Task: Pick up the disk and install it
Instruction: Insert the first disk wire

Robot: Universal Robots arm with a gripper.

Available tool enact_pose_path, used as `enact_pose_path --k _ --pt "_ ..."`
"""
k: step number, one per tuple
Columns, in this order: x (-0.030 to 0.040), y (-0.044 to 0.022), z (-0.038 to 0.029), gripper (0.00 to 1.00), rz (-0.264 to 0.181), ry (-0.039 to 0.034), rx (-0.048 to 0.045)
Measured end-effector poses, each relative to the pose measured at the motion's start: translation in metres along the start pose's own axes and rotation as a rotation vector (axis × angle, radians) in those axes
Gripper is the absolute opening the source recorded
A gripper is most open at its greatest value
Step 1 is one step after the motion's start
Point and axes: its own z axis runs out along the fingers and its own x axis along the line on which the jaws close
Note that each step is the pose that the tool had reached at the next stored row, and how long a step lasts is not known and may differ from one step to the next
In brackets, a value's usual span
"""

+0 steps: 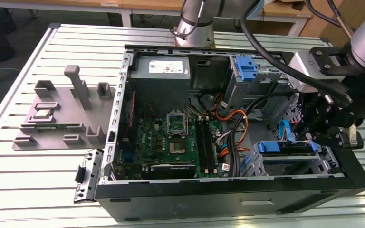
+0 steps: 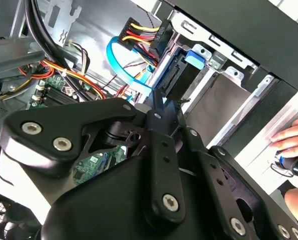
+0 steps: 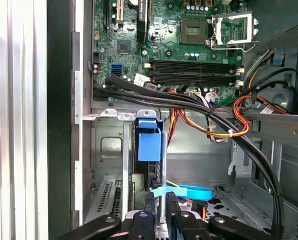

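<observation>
The disk [image 1: 285, 148] sits on its edge in the bay, at the corner of the case [image 1: 233, 192] on the exterior view's right. The gripper [image 3: 159, 218] is right at the disk's end. It is part open. Push straight along the bay, slowly. Keep off the blue cable [image 3: 181, 191] just beside it.

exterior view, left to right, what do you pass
grey fixture block → hinged bracket → motherboard → orange and black cables → disk in its bay → gripper
</observation>
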Motion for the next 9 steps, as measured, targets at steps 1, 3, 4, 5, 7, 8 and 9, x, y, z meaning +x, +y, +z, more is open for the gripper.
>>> enact_pose_path --k 1,3,4,5,7,8,9 --pt "0.0000 0.0000 0.0000 0.24 0.000 0.0000 -0.0018" --pt "-0.0001 -0.0001 0.0000 0.24 0.001 0.0001 -0.0135" --pt "-0.0001 0.0000 0.0000 0.24 0.001 0.0001 -0.0144" --pt "0.0000 -0.0001 0.0001 0.24 0.001 0.0000 -0.0154" --pt "0.0000 -0.0001 0.0001 0.24 0.002 0.0000 -0.0172" --pt "0.0000 -0.0001 0.0001 0.24 0.002 -0.0001 -0.0181" --pt "0.0000 -0.0001 0.0001 0.24 0.002 0.0000 -0.0180"
